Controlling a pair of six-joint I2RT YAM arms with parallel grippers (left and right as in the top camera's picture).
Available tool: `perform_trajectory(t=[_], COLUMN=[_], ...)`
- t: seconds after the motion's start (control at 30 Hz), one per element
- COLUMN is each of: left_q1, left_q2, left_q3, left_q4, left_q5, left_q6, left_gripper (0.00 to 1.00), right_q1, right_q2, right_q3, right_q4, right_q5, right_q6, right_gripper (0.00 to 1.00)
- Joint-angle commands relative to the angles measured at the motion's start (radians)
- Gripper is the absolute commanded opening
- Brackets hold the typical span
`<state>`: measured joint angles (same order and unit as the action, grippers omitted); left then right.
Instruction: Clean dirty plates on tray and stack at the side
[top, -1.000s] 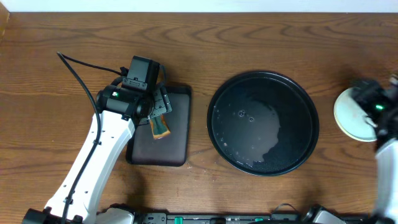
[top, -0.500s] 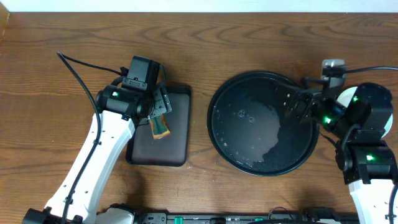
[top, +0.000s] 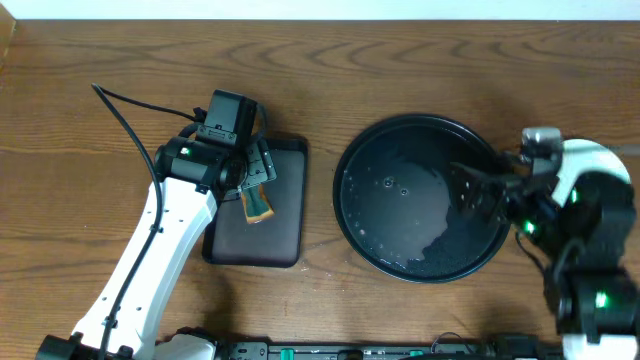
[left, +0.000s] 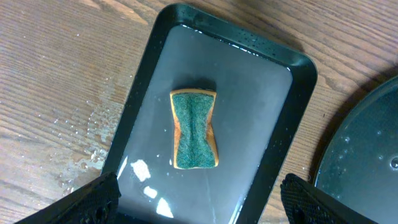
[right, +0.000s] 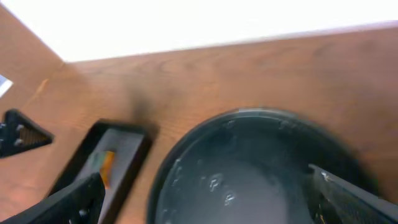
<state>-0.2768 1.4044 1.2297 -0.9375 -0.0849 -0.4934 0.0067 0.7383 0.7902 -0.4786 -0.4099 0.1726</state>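
The large round black tray (top: 422, 197) lies right of centre, wet with droplets and holding no plates; it also shows in the lower middle of the right wrist view (right: 249, 163). My right gripper (top: 472, 192) is open and empty over the tray's right rim, its fingers wide apart in the right wrist view (right: 211, 205). The plates are mostly hidden under my right arm; only a pale curved edge (top: 598, 153) shows there, and I cannot tell if it is a plate. My left gripper (top: 256, 172) hovers open and empty over the rectangular tray, as the left wrist view (left: 199, 210) shows.
A dark brown rectangular tray (top: 285, 240) lies left of the round tray, wet inside (left: 261, 124). A green and orange sponge (left: 194, 129) rests in it, also seen from overhead (top: 259, 206). Water drops wet the wood (left: 81, 137) left of it.
My right arm swung from the plate at the table's right edge to over the round tray's right rim, covering the plates. The left arm and the sponge have not moved.
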Motion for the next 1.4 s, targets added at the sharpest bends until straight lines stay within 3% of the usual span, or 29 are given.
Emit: perform_trajectory(t=[0.0, 0.23, 0.47, 0.7, 1.37], left_q1=[0.003, 0.003, 0.003, 0.003, 0.003], left_q2=[0.002, 0.002, 0.002, 0.002, 0.002], left_q3=[0.011, 0.011, 0.011, 0.011, 0.011], left_q4=[-0.003, -0.003, -0.003, -0.003, -0.003], left_q5=[-0.005, -0.005, -0.005, -0.005, -0.005], left_q6=[0.001, 0.001, 0.001, 0.001, 0.001], left_gripper=[0.84, 0.84, 0.84, 0.84, 0.84], right_q1=[0.02, 0.019, 0.018, 0.014, 0.014], right_q2=[-0.127, -0.443, -0.729, -0.734, -0.734], right_q3=[-0.171, -0.542, -0.713, -0.785, -0.785], right_q4=[0.071, 0.2, 0.255, 0.425, 0.423], right_q5=[0.18, 0.2, 0.227, 0.226, 0.226], right_q6=[-0.032, -0.03, -0.032, -0.032, -0.032], right_gripper=[0.99, 0.99, 0.99, 0.99, 0.99])
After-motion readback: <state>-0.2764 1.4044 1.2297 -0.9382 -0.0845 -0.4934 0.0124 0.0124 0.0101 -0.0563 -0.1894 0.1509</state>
